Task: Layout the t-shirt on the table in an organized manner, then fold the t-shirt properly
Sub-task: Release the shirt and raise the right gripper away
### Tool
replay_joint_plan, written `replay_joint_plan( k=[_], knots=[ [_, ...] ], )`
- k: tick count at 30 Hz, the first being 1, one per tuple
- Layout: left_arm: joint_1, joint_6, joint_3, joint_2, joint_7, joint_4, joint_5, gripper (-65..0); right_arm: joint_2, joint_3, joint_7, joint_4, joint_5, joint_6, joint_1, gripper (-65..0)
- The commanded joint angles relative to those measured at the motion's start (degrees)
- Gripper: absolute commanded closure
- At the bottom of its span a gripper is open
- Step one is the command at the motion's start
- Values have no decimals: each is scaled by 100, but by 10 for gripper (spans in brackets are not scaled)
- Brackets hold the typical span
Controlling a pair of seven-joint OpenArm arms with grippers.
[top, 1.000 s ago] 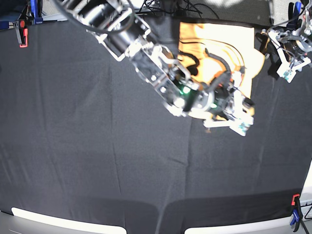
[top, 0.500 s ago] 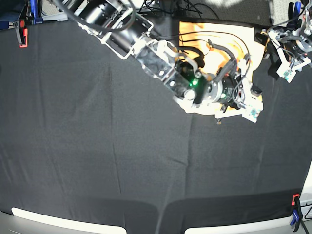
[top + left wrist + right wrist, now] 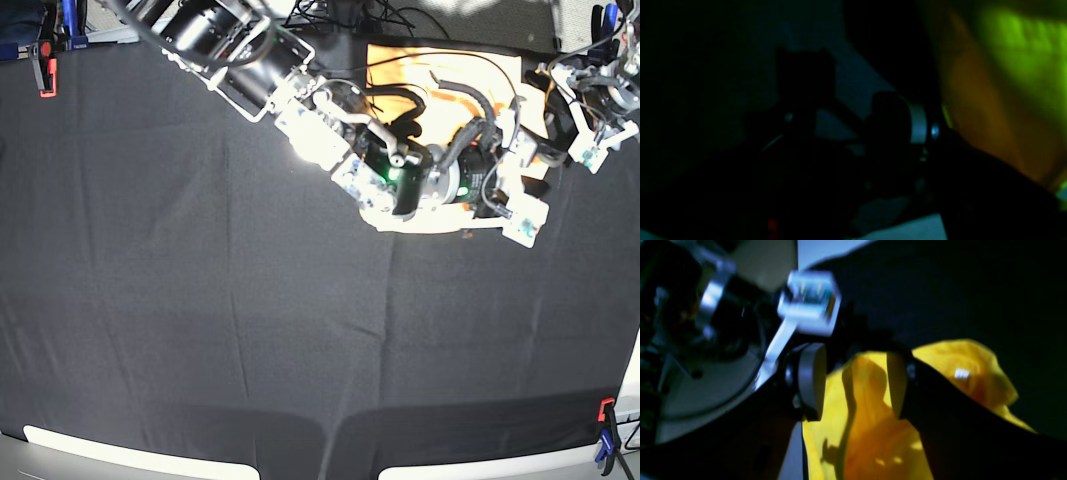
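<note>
The pale yellow-orange t-shirt (image 3: 400, 68) lies bunched into a compact block on the black table (image 3: 200, 300) at the back right. My right arm reaches in from the back left and covers most of it. My right gripper (image 3: 525, 170) hovers over the shirt's right edge. In the right wrist view the right gripper (image 3: 853, 383) is open, its pads (image 3: 811, 380) wide apart, with t-shirt (image 3: 873, 440) folds lying under the gap. My left gripper (image 3: 585, 110) stands open beside the shirt's far right corner. The left wrist view is dark and shows only a blurred strip of t-shirt (image 3: 990, 100).
A red clamp (image 3: 45, 65) grips the table's back left edge. A blue and red clamp (image 3: 607, 430) sits at the front right corner. Cables lie behind the shirt along the back edge (image 3: 340, 15).
My right gripper has gone from shut to open over the t-shirt. It has swung right and toward the back. The shirt's front edge now lies flat. The left arm has barely moved.
</note>
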Motion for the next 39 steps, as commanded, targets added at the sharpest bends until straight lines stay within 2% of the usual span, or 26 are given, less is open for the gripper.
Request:
replay_joint_plan(
  k=[1,3,6,11,13,15,16,18,21,22,24,27,30,33,35,39],
  knots=[
    [-46,101,-50,-103,-103,70,111,-315,-108,44,44,227,76,68,184,-284],
    [-59,341,-50,-105,-122,70,308,-315,-108,157,-229,426,-92,63,254,-284],
    [-59,669,-55,-103,-125,70,398,-315,-108,595,-605,734,-699,-35,282,-284],
    [-59,1040,-417,-98,-402,70,382,-315,-108,1895,-1349,918,-1488,-107,280,-284],
    [-59,1141,-726,-98,-560,70,168,-315,-108,2481,-1532,918,-1720,-107,282,-284],
    [-59,1126,-1071,-98,-619,70,-518,-313,-108,2994,-1552,918,-1722,-109,282,-284],
    [-57,997,-1211,-98,-603,72,-922,-304,-108,3206,-1554,918,-1725,-107,282,-284],
    [-57,393,-1416,-96,-356,72,-1755,-286,0,3556,-1657,918,-1711,-107,282,-284],
    [-59,-535,-1451,-96,313,72,-2865,-283,332,3875,-1873,918,-1416,-105,269,-284],
    [-57,-723,-1451,-94,522,70,-3136,-283,437,3947,-1928,918,-1333,-101,256,-284],
    [-57,-807,-1447,-96,758,70,-3368,-284,632,4059,-1993,918,-1261,-87,203,-284],
    [-39,-809,-1408,-96,820,68,-3370,-284,850,4146,-2028,918,-1263,-87,98,-284],
    [-42,-963,-1276,-96,1008,70,-3467,-284,975,4148,-2048,918,-1268,-87,20,-284],
    [-44,-963,-1102,-96,1268,68,-3862,-284,1016,4148,-2044,918,-1270,-87,-24,-284],
    [-44,-963,-933,-96,1266,68,-3816,-284,1014,4148,-2048,918,-1270,-87,-26,-284],
    [-44,-963,-708,-96,986,68,-3222,-284,1014,4148,-2105,918,-1268,-87,-26,-284]
  ],
)
